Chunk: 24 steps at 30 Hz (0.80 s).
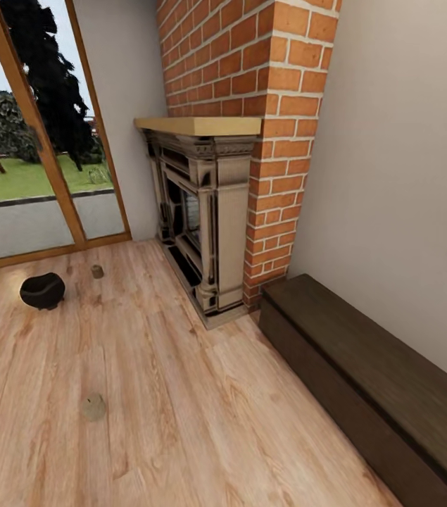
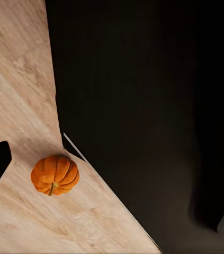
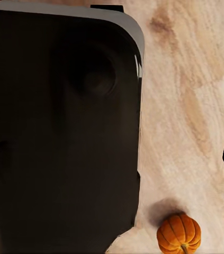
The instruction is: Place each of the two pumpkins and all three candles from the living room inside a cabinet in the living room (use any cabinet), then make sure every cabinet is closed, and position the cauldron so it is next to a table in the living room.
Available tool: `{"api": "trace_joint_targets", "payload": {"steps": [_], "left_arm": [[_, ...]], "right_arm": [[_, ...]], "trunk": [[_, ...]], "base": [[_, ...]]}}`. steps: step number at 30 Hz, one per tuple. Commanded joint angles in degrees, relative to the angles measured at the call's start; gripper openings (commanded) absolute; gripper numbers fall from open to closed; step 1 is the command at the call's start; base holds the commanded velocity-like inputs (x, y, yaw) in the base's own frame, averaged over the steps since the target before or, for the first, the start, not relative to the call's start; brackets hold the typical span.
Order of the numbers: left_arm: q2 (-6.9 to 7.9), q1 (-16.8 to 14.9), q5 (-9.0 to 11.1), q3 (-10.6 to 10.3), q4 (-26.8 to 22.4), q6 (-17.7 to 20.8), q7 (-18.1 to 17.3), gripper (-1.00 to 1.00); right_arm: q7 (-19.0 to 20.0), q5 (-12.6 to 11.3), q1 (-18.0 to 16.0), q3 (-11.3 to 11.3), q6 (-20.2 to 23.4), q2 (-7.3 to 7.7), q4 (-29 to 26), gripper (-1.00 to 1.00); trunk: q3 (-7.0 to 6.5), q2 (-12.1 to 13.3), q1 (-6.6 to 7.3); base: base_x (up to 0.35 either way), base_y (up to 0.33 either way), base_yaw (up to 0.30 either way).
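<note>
Against the right wall, near the brick chimney, the long dark-brown cabinet runs along the wooden floor with its fronts shut flush. Just left of its far end stands the fireplace with a pale wooden mantel. Far to the left, by the glass door, the black cauldron sits on the floor, tilted a little, well apart from the cabinet. One small candle stands just right of the cauldron, toward the fireplace; another candle rests nearer, out on the open floor.

Down by the robot's dark base, an orange pumpkin lies on the floor close to the base's edge, stem pointing outward. The right wrist camera also shows a pumpkin on the boards beside the base. Of either claw I cannot tell whether it is open or closed.
</note>
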<state>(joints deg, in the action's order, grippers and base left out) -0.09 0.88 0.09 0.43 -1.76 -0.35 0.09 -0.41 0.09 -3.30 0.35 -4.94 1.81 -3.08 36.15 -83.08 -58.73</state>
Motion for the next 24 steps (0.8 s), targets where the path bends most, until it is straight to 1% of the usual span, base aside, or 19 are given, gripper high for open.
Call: {"api": "trace_joint_targets", "payload": {"steps": [1,8,24], "left_arm": [[-0.01,0.0,0.0,0.0,0.0,0.0,0.0,1.00],[0.00,0.0,0.0,0.0,0.0,0.0,0.0,1.00],[-0.01,0.0,0.0,0.0,0.0,0.0,0.0,1.00]], "right_arm": [[0.1,0.0,0.0,0.0,0.0,0.01,0.0,1.00],[0.4,0.0,0.0,0.0,0.0,0.03,0.1,1.00],[0.5,0.0,0.0,0.0,0.2,0.07,-0.1,1.00]], "trunk": [[0.07,0.0,0.00],[0.35,0.0,0.00],[0.73,0.0,0.00]], "base": [[0.303,0.154,-0.172],[0.233,0.166,-0.255],[0.013,0.013,-0.283]]}}
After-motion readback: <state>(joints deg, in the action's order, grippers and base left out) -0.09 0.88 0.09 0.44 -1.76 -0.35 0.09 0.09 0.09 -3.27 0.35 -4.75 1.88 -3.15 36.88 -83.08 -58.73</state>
